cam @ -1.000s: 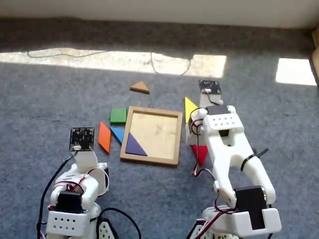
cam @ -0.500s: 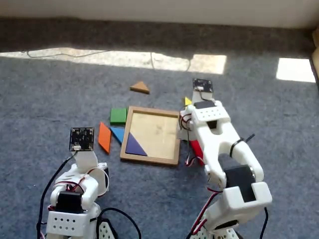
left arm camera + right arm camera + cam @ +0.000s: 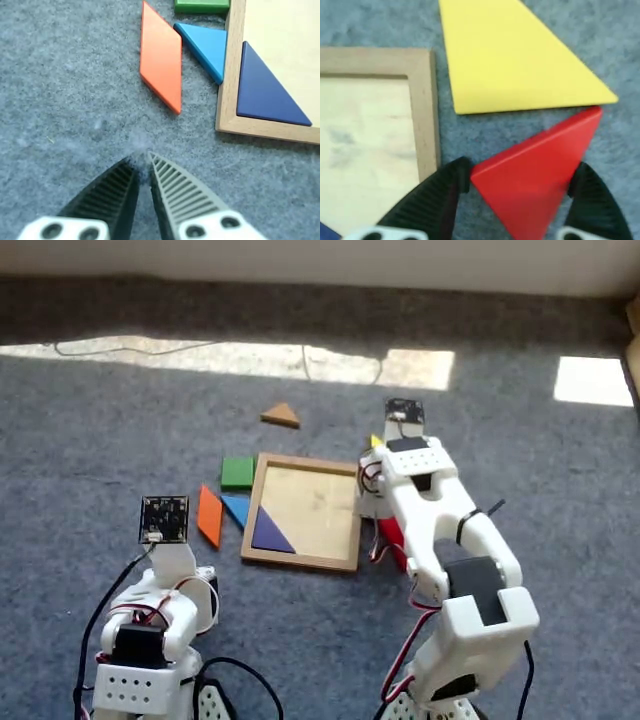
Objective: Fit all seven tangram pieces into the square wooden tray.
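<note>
My right gripper (image 3: 517, 200) stands just right of the square wooden tray (image 3: 300, 562), its jaws spread wide with one finger on each side of the red triangle (image 3: 535, 170), close against its edges; the piece lies flat on the grey carpet (image 3: 110, 450). Just beyond it lies the yellow triangle (image 3: 515, 60), the two nearly meeting at a corner. The tray's right rim runs just left of my left-hand finger. Inside the tray, the dark blue triangle (image 3: 270, 532) fills the near left corner. My left gripper (image 3: 142, 170) hangs over bare carpet at the near left, fingers drawn to a narrow slit, holding nothing. Between it and the tray lie the orange parallelogram (image 3: 161, 54) and the light blue triangle (image 3: 207, 47), the latter against the tray's left rim; the green square (image 3: 237, 472) sits just beyond them. The brown triangle (image 3: 281, 416) lies apart, beyond the tray
</note>
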{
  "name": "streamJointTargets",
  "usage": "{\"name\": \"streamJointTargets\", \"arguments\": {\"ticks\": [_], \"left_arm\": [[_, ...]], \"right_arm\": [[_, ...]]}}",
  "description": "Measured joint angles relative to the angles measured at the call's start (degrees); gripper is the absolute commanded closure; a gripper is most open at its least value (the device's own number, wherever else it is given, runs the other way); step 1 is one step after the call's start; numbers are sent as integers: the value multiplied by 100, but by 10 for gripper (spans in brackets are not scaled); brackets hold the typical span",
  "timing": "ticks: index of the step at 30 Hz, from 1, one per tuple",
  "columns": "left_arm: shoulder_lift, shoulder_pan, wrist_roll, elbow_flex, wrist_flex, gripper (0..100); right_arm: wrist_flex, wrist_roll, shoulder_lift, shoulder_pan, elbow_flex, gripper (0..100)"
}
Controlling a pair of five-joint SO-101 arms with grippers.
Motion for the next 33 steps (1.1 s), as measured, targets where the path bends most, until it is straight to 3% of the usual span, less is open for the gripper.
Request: {"name": "streamJointTargets", "arguments": {"ticks": [14, 19, 30, 33], "left_arm": [[0, 0, 0, 0, 0, 995], [0, 0, 0, 0, 0, 995], [0, 0, 0, 0, 0, 995], [0, 0, 0, 0, 0, 995]], "right_arm": [[-18, 18, -9, 44, 0, 747], [-18, 545, -431, 88, 0, 807], [-53, 958, -870, 79, 220, 806], [-53, 958, -870, 79, 220, 759]]}}
